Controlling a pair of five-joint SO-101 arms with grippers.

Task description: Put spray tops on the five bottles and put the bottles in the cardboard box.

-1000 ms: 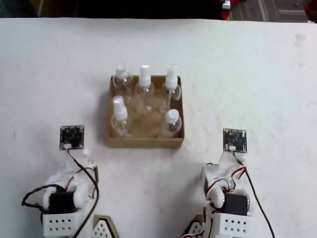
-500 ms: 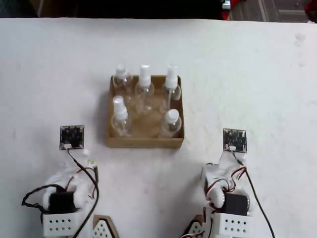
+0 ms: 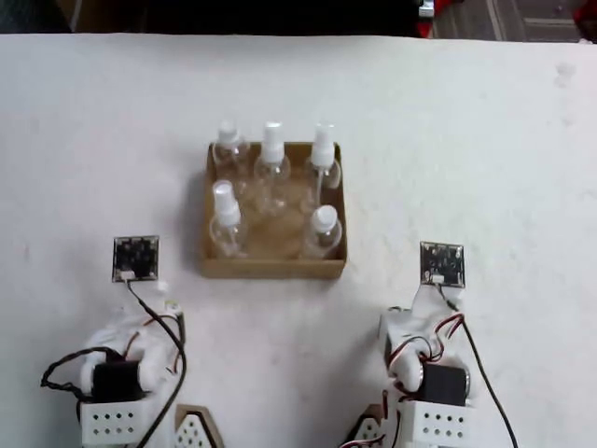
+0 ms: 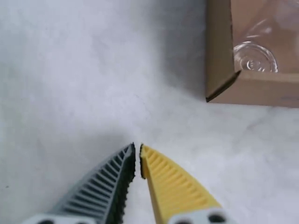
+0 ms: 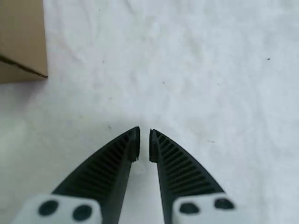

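I count five bottles (image 3: 272,175), five spray tops (image 3: 272,140), one cardboard box (image 3: 270,268), and two grippers: my left gripper (image 4: 138,154) and right gripper (image 5: 144,140).

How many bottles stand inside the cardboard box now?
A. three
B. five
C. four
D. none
B: five bottles stand in the cardboard box, three along its far side and two along its near side.

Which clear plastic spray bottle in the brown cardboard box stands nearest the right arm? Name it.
The clear bottle in the cardboard box's near right corner; its row-mate stands farther left, three others stand behind.
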